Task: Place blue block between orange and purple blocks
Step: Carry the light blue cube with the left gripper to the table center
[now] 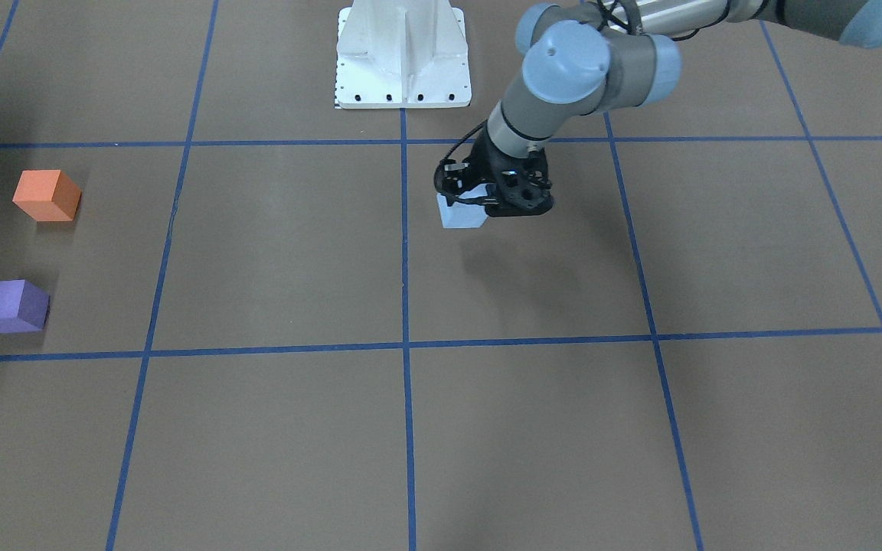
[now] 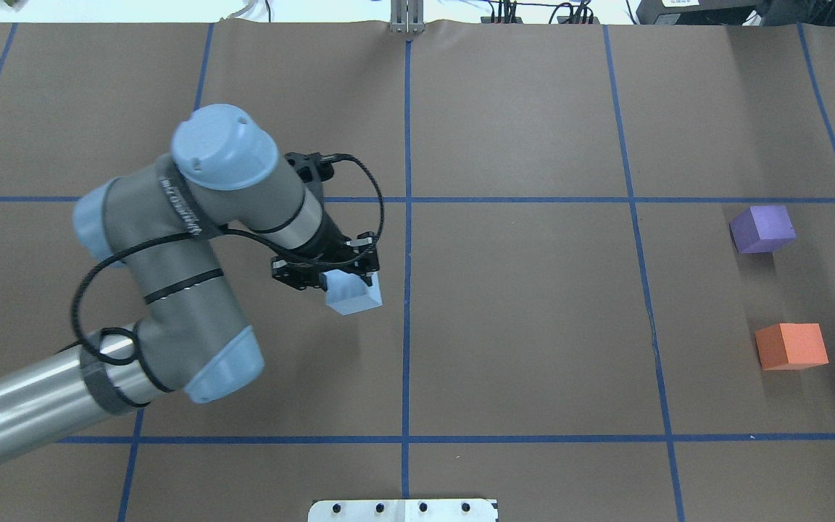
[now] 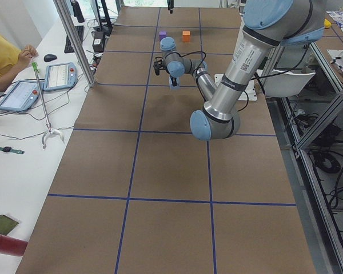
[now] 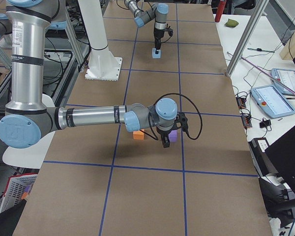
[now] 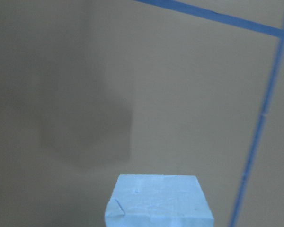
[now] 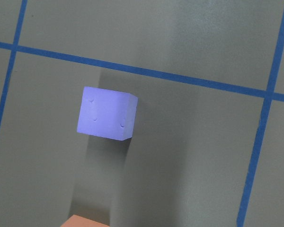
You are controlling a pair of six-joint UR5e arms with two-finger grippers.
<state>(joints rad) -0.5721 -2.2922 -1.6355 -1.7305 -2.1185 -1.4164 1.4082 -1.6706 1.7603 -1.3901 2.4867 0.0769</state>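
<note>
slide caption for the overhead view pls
Left gripper holds the blue block near centre; purple block and orange block sit far right.

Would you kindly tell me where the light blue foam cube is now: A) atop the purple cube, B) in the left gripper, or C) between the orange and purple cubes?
B: the left gripper holds the light blue foam cube, far from the orange foam cube and purple foam cube.

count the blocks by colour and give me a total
blue block: 1
orange block: 1
purple block: 1
total: 3
</note>
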